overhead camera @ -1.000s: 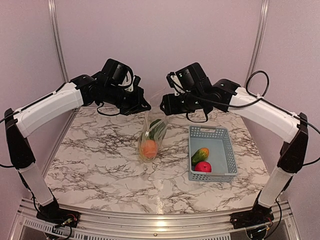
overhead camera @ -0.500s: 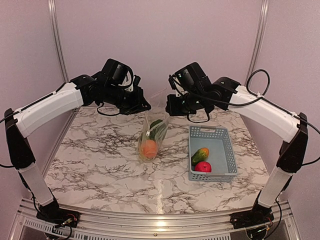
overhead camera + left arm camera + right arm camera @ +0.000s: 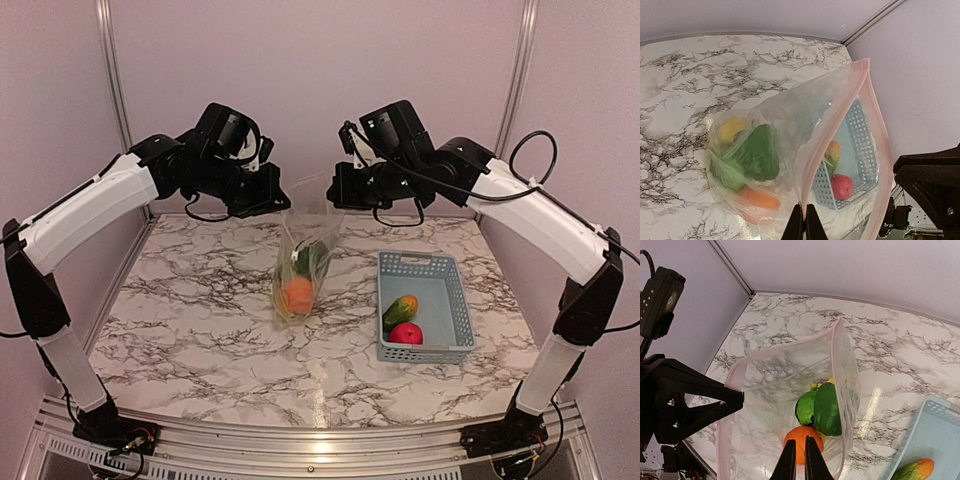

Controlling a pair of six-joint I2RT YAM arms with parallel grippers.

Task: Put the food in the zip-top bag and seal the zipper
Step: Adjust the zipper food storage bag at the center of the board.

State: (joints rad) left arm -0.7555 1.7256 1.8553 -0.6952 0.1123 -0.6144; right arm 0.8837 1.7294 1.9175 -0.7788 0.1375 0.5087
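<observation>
Dangling crinkly clear zip-top bag point(image 3: 310, 225), smooth round orange point(image 3: 298, 295) inside

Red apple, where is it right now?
In the top view, the red apple lies at the near end of the basket, beside the mango, on the right side of the table.

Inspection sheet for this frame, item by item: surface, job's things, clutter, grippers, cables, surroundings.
Surface: marbled table, no spills seen.
Job's things: zip-top bag hangs mouth-open between the arms, holding orange, green pepper and a yellow piece; zipper unsealed; mango and apple lie in the basket.
Clutter: nothing seen.
Grippers: left gripper and right gripper each pinch the bag's mouth edge.
Cables: black cable loops off the right arm, clear of the bag.
Surroundings: lilac walls, metal frame post.
</observation>
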